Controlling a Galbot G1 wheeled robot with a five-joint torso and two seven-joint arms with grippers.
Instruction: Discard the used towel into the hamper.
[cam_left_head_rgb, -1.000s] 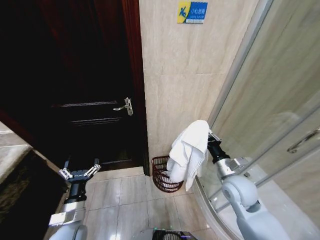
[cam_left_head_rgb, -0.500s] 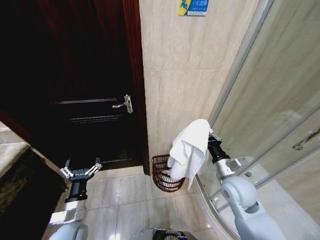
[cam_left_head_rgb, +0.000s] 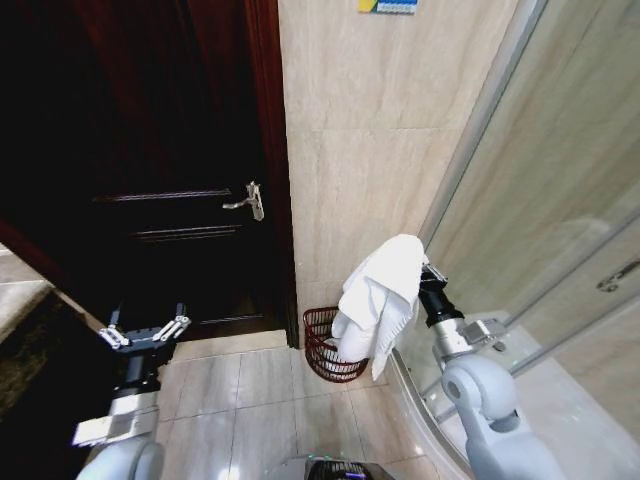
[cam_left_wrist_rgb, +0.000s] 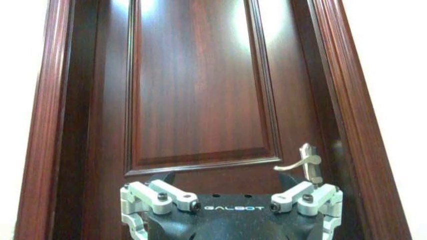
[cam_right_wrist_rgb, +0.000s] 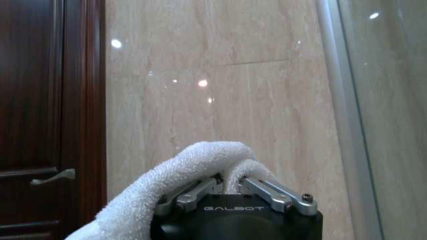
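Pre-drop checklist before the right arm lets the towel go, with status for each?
1. Right tool shut on towel: ok, fingers pinch a fold in the right wrist view.
2. Hamper upright on the floor by the wall: ok.
3. Towel's hanging end over the hamper: ok in the head view; whether it is truly above the opening, cannot tell.
4. Hamper has room: cannot tell, the towel covers much of the inside.
5. Left tool open, empty, off by the door: ok.

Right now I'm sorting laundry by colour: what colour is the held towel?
White towel; the head view shows it best.
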